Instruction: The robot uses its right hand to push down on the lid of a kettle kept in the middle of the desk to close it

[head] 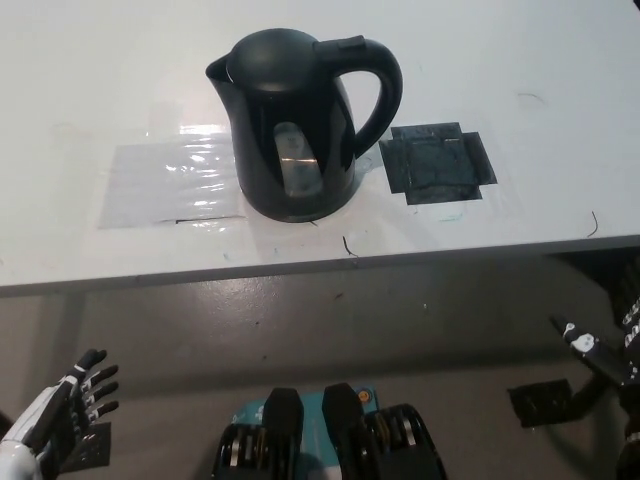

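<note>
Lower left corner of the frame: your white left hand (62,408) rests below the desk edge, over the grey floor, fingers spread apart and holding nothing.

Left of centre on the white desk (90,80): a clear plastic sheet (170,183) lies flat, glare on its surface, its right edge reaching the kettle's base.

Upper centre: the black electric kettle (297,120) stands upright on the desk, spout toward the frame's left, handle looping to the right. Its lid (272,52) sits down flush on the body, domed top unbroken. A water-level window on the near wall catches light.

Right of the kettle, just beside its handle side: a dark square patch of tape (438,163) lies flat on the desk, apart from the kettle's base.

Lower right edge: your black right hand (605,352) is below the desk level, well apart from the kettle, touching nothing you can see. It is cut by the frame edge; 1 pale-tipped finger points left, but you cannot tell from this view whether the hand is spread or closed.
</note>
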